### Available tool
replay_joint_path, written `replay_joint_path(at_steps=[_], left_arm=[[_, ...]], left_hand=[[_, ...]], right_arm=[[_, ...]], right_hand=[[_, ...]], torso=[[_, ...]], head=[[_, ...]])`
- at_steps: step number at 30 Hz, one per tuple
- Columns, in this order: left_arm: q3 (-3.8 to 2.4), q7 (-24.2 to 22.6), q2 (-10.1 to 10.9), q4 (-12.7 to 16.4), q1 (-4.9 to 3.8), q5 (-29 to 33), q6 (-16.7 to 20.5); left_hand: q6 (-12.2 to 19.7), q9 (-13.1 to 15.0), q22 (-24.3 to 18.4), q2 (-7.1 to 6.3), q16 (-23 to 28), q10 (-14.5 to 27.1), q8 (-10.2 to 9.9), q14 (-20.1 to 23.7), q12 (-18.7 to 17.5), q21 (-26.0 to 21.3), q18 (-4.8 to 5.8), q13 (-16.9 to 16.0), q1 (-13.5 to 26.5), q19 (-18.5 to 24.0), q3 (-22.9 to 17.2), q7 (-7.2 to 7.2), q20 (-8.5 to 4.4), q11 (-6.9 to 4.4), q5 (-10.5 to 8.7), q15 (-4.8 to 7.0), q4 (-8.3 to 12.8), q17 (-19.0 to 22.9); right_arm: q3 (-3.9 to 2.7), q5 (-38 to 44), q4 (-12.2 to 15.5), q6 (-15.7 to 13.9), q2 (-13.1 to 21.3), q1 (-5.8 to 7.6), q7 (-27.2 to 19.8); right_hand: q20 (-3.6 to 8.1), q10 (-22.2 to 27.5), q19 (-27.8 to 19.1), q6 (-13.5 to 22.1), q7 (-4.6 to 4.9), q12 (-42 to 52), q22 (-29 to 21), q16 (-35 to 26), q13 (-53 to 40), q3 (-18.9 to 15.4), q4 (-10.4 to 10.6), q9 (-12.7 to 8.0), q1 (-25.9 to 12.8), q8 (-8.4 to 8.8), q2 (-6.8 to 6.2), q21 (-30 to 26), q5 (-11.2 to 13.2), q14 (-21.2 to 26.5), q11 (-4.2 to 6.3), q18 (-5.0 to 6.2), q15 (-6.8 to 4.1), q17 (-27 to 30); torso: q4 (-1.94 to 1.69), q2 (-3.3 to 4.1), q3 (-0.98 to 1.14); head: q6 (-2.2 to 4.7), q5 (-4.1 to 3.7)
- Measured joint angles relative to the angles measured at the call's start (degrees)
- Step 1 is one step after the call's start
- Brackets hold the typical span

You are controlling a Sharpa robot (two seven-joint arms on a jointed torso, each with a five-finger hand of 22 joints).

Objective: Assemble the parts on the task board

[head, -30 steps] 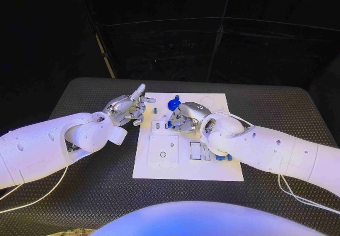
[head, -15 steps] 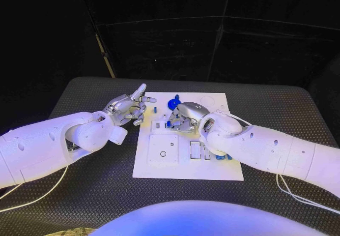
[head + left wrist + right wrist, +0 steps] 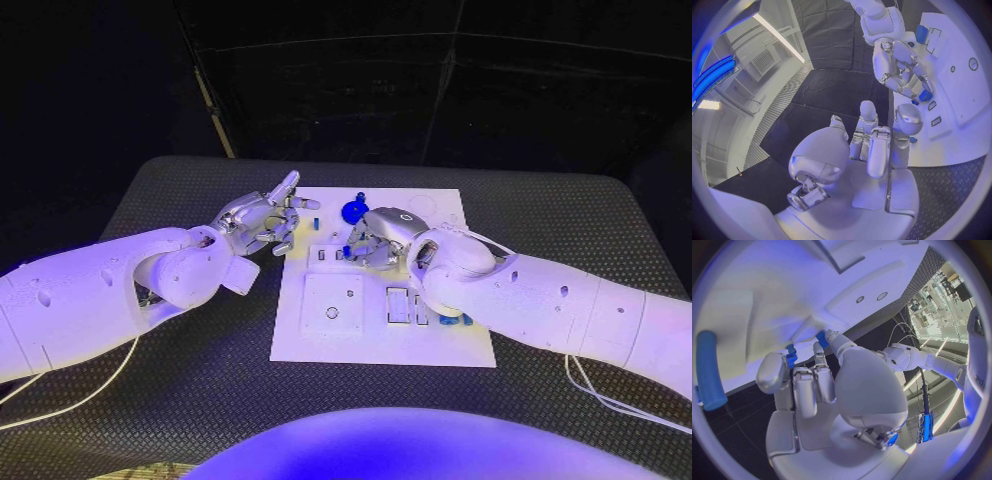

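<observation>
Nearest the robot, the white task board lies in the middle of the black table, its near half holding a raised plate with round holes beside a row of slots, with a small blue piece showing by the board's right edge just beside the right forearm.

Further in, the right hand is down over the middle of the board with its fingers curled in. In the left wrist view a small blue part sits pinched at its fingertips, right against the board surface, so that hand is gripping a part. The step in hand looks like seating this part into one of the small slots there.

Just off the board's left edge, level with the right hand, the left hand hovers with its fingers apart and one stretched toward the far side, holding nothing.

Beyond both hands, near the board's far edge, a round blue part stands on the board.

The next move probably calls for lining the pinched part up square with its slot and pressing straight down before letting go.
</observation>
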State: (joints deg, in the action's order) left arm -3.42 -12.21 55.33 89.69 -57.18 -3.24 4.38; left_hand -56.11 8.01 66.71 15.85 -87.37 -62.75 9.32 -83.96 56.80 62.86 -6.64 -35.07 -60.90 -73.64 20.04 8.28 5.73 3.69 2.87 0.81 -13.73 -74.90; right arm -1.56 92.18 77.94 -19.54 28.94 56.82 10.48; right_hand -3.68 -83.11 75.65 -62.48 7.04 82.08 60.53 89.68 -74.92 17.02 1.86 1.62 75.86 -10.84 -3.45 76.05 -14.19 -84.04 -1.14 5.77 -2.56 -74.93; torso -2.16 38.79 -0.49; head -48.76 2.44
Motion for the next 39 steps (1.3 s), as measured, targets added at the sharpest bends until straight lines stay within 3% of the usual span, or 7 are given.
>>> replay_joint_path(at_steps=[39], left_arm=[[0.00,0.10,-0.10,-0.15,0.00,-0.37,-0.51]], left_hand=[[0.00,0.03,0.00,-0.24,0.00,0.21,0.00,0.00,0.00,0.00,0.00,-0.02,-0.24,0.00,0.16,0.00,0.00,0.21,0.00,0.00,0.16,0.00]], right_arm=[[-0.08,1.78,0.16,1.34,-0.01,0.12,1.76]], right_hand=[[0.00,0.63,0.00,0.26,-0.26,-1.10,-0.69,0.00,0.00,-0.27,0.26,0.05,0.08,0.07,0.08,-0.25,0.33,0.00,-0.18,0.00,0.00,0.02]], torso=[[-0.01,-0.03,-0.01]], head=[[-0.55,-0.02]])
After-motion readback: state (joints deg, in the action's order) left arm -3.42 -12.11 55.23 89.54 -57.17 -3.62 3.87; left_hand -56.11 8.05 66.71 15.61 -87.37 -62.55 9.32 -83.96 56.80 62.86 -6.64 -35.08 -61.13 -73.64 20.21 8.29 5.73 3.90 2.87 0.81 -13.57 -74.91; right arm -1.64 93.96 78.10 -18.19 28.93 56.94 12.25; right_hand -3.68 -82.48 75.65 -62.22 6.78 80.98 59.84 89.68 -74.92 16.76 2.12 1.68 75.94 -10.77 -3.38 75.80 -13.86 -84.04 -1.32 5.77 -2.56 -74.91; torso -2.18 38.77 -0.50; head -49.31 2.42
